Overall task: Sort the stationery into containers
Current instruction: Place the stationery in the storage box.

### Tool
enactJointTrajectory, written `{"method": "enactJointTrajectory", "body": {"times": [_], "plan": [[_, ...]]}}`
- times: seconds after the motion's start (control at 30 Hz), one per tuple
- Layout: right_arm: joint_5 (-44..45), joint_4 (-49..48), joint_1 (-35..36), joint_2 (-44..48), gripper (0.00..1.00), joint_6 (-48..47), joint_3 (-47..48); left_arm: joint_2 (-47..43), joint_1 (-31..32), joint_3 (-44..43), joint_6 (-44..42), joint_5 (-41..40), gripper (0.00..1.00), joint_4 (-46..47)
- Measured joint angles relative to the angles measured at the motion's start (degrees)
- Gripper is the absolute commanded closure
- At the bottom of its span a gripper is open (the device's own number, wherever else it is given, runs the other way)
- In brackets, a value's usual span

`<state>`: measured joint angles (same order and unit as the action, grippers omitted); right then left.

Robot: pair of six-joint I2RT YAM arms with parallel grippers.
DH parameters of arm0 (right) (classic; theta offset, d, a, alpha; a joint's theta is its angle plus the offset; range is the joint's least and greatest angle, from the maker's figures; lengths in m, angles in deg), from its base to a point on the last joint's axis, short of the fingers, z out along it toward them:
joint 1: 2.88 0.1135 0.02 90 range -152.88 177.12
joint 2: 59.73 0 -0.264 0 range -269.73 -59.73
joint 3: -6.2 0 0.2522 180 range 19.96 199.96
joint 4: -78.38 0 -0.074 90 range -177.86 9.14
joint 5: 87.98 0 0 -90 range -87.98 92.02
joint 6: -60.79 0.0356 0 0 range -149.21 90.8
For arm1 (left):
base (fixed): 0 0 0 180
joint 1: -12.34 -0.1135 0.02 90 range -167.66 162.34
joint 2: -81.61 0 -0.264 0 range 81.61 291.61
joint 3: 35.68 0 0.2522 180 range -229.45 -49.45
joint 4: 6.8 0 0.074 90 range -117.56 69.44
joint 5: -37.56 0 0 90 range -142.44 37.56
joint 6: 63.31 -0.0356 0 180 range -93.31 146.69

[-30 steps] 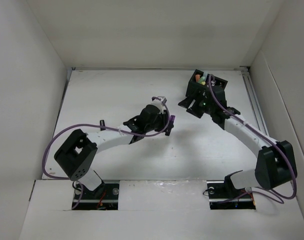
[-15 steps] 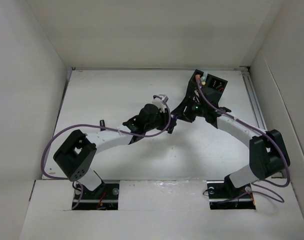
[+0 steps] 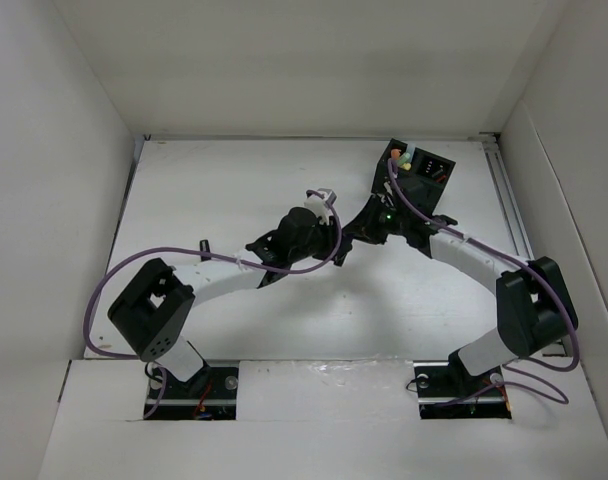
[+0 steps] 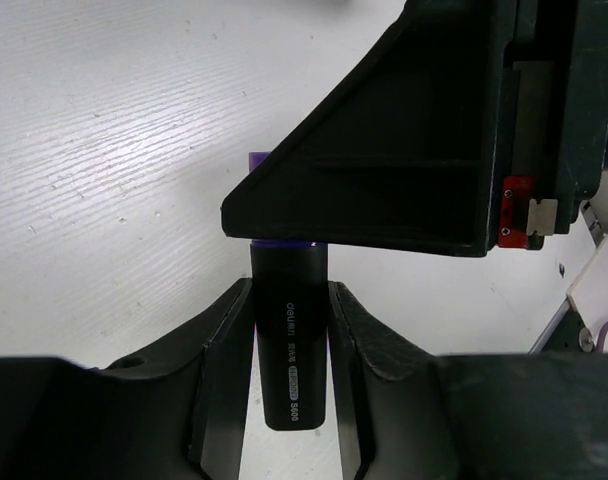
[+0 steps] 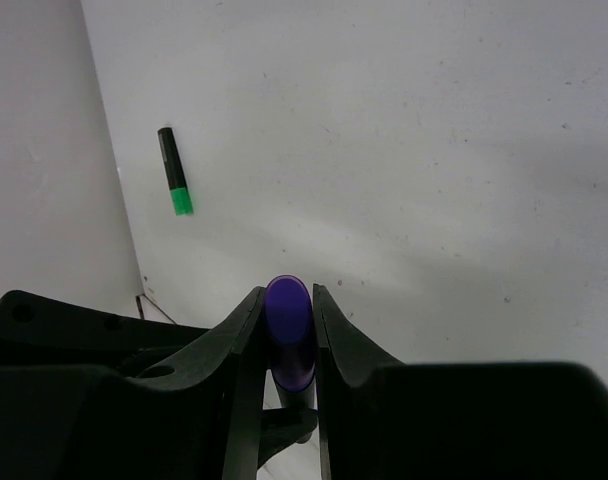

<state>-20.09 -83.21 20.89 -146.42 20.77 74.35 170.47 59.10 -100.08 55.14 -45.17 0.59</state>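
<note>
A black marker with a purple cap (image 4: 289,340) is held above the table between both arms. My left gripper (image 4: 289,288) is shut on its black barrel. My right gripper (image 5: 287,292) is shut on its purple cap (image 5: 287,325), both fingers pressed against it. From above, the two grippers meet at mid-table, left gripper (image 3: 334,245) and right gripper (image 3: 357,234) tip to tip. The black container (image 3: 446,175) stands at the back right, with pastel markers (image 3: 405,157) upright in its left compartment. A black marker with a green end (image 5: 174,171) lies on the table by the left wall.
White walls enclose the table on the left, back and right. The green-ended marker (image 3: 205,247) lies just beside my left forearm. Purple cables loop along both arms.
My right gripper swung left from the container to the left gripper and shut on the marker's purple cap. The left arm has hardly moved and keeps its grip.
</note>
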Motion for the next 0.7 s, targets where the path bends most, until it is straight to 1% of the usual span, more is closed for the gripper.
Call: {"method": "enactJointTrajectory", "body": {"times": [0.03, 0.07, 0.1, 0.13, 0.17, 0.23, 0.37, 0.5, 0.63, 0.7], "plan": [[0.1, 0.0, 0.0, 0.0, 0.97, 0.1, 0.0, 0.0, 0.0, 0.0, -0.1, -0.1, 0.65, 0.0], [0.3, 0.0, 0.0, 0.0, 0.97, 0.3, 0.0, -0.1, 0.0, 0.0, -0.2, -0.2, 0.57, 0.0], [0.6, -0.1, 0.1, 0.0, 0.98, 0.5, 0.0, -0.2, 0.0, 0.0, -0.3, -0.3, 0.43, 0.0], [0.9, -0.1, 0.1, 0.0, 0.98, 0.7, 0.0, -0.4, 0.0, 0.0, -0.6, -0.3, 0.36, 0.0], [1.1, -0.1, 0.2, 0.0, 0.98, 0.9, 0.0, -0.7, 0.0, 0.0, -1.1, -0.2, 0.32, 0.0], [1.7, -0.2, 0.2, 0.0, 1.00, 1.2, 0.0, -1.5, 0.0, 0.0, -1.6, -0.2, 0.26, 0.0], [3.2, -0.2, -0.5, 0.0, 1.00, 1.5, 0.5, -5.8, 0.0, 0.5, -3.0, -0.3, 0.23, -0.1], [5.0, 0.0, -3.2, 0.0, 1.00, 2.1, 2.7, -13.7, -0.4, 4.7, -3.6, -1.0, 0.23, 1.6], [7.9, 1.7, -9.4, 0.0, 1.00, 2.6, 8.1, -20.9, -1.4, 10.6, -3.8, -2.6, 0.23, 5.4], [11.8, 3.2, -12.7, 0.0, 1.00, 2.8, 11.7, -22.1, -2.0, 12.1, -3.8, -3.2, 0.23, 5.9]]}}
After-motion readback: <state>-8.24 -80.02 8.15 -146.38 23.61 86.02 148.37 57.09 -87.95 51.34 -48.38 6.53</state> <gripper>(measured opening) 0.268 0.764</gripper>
